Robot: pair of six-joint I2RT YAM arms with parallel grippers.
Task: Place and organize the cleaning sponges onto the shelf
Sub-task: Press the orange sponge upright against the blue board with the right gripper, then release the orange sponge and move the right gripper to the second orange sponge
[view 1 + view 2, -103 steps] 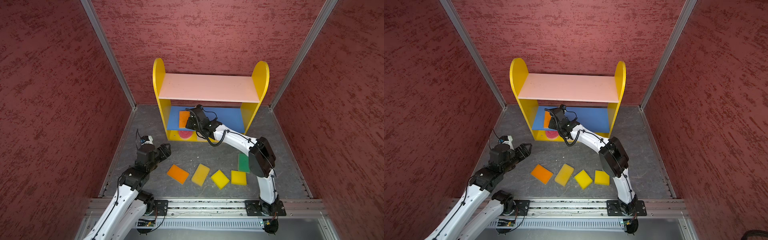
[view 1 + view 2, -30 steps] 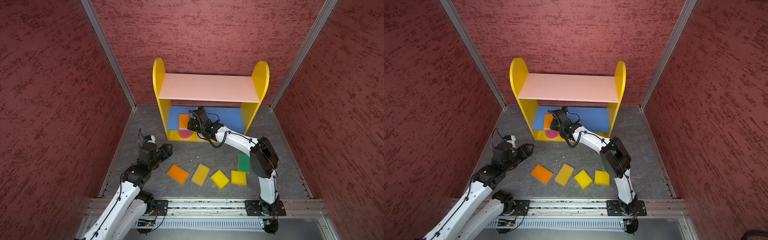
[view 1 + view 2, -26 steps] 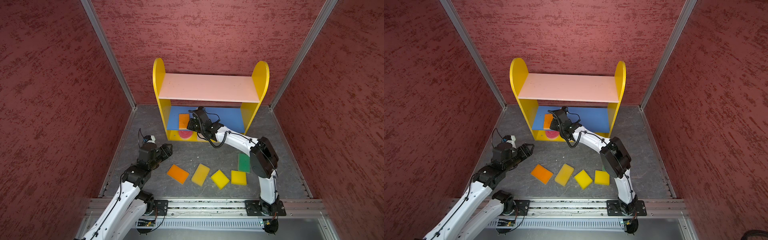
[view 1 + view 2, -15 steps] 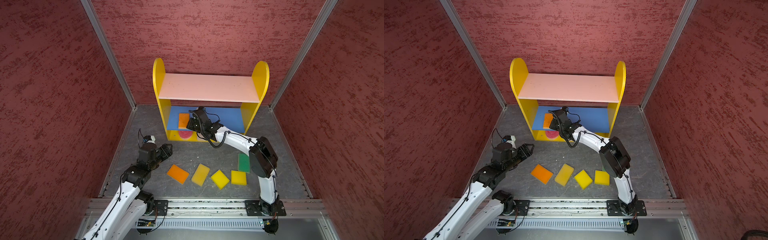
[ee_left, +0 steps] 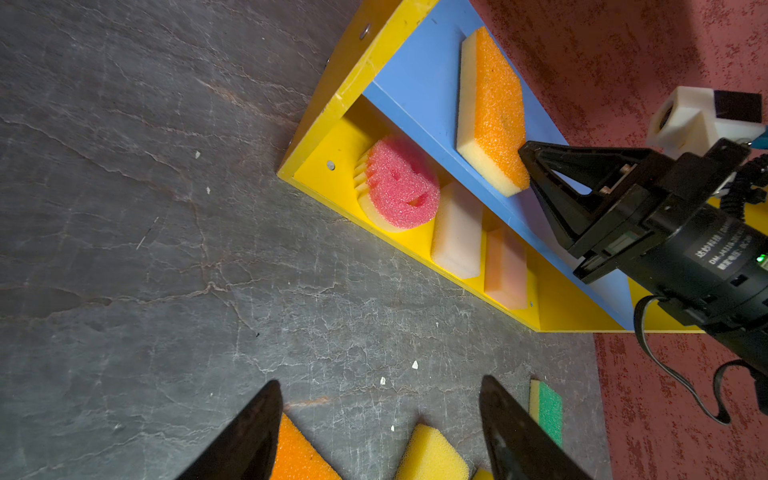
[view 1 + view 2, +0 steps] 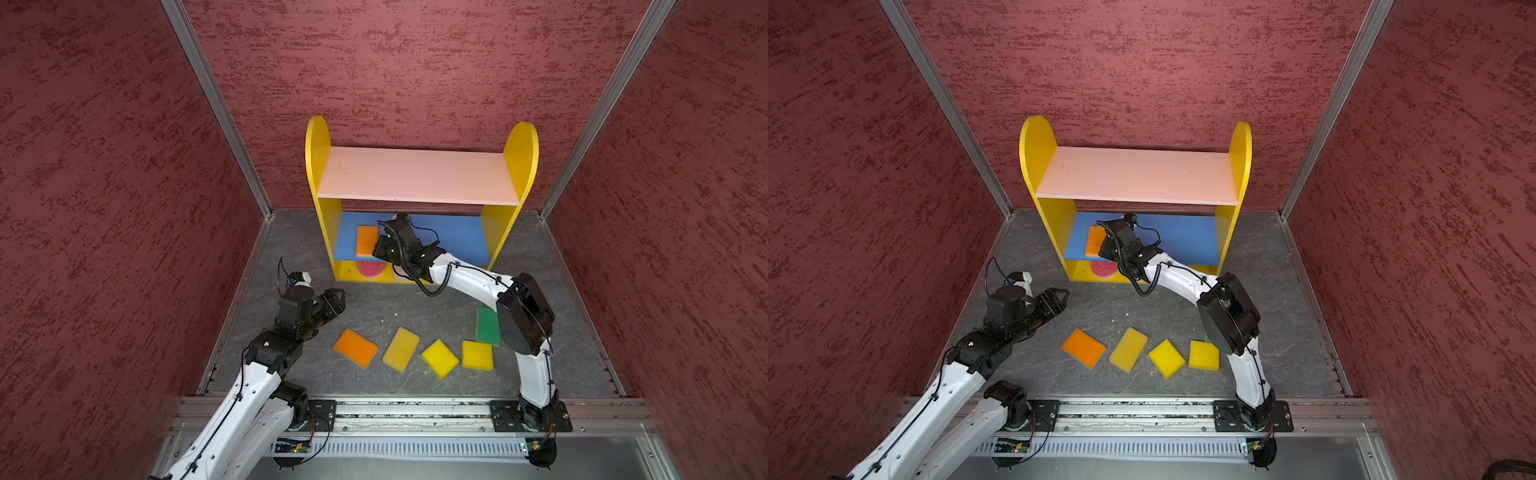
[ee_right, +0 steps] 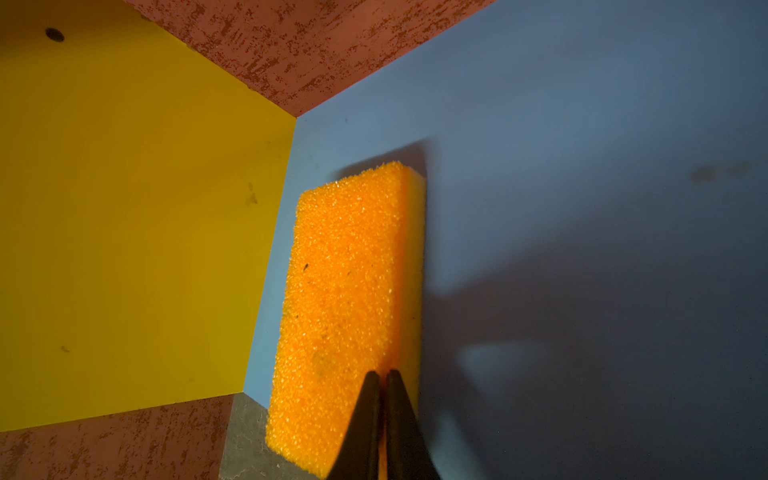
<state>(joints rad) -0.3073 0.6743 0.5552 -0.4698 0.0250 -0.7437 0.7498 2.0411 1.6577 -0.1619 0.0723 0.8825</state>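
Right gripper (image 7: 382,375), clenched empty, has its tips at the orange sponge (image 7: 345,282) just ahead on the shelf (image 7: 582,166). Left gripper (image 5: 379,381) gapes, empty.

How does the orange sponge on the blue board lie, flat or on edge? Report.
Flat: the orange sponge lies orange face up on the blue board, the shut right end effector at its near end.

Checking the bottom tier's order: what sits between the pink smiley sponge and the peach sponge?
The off-white sponge, beside the smiley sponge and peach sponge; shown in the left wrist view.
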